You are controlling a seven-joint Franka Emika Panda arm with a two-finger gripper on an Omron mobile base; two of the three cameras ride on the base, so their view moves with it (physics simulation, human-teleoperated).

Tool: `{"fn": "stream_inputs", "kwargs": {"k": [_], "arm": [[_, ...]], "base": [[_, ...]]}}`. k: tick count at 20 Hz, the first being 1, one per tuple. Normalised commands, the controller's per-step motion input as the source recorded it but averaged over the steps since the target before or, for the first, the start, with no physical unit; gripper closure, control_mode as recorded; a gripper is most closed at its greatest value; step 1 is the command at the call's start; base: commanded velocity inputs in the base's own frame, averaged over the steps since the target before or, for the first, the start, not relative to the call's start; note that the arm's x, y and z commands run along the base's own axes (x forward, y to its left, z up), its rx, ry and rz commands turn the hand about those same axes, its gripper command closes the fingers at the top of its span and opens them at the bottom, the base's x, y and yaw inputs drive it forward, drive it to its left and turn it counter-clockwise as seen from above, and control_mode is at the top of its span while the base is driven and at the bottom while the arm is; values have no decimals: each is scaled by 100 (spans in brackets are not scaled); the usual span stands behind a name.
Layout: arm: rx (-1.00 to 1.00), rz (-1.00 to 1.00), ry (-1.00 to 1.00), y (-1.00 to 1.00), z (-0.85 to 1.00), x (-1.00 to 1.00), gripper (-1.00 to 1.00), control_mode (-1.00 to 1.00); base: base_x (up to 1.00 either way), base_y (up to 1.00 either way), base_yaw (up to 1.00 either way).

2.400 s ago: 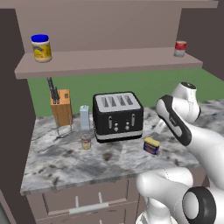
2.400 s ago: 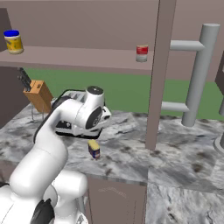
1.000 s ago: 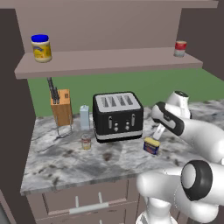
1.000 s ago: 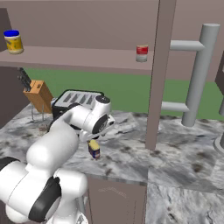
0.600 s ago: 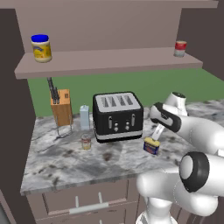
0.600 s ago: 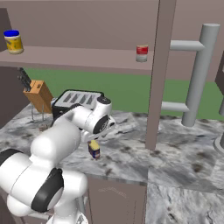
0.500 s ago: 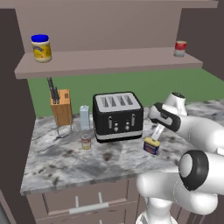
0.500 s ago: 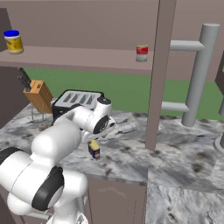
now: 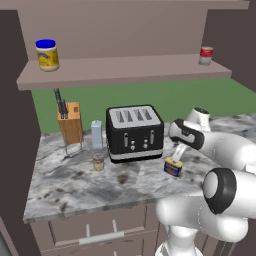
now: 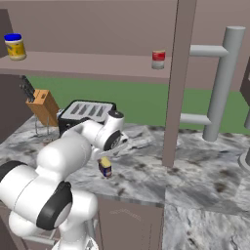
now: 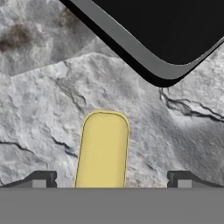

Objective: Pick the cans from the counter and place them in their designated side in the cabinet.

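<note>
The boxy dark-blue can with its yellow label stands on the marbled counter right of the toaster; its yellow top shows in the hand view. My gripper hangs just above it, open, its fingertips wide on either side of the tin without touching. From the right the same can sits under the hand. The short round tan-and-red can stands left of the toaster. The cabinet shelf runs above.
A black toaster sits close to the left of the gripper; its corner is near. A knife block and a pale carton stand at the back left. A yellow jar and a red-and-white can are on the shelf. A cabinet post stands to the right.
The hand has come down and in toward the boxy can, jaws still wide. The cans, toaster and shelf items have not moved.
</note>
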Motion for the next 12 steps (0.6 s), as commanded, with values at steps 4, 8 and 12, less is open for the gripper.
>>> {"fn": "stream_inputs", "kwargs": {"k": [4,8,12], "arm": [[0,-1,0,13,-8,-2,-100,-100],[0,-1,3,5,-12,0,-100,-100],[-1,-1,6,1,-17,0,-100,-100]], "base": [[0,0,0],[0,0,0],[0,0,0]]}}
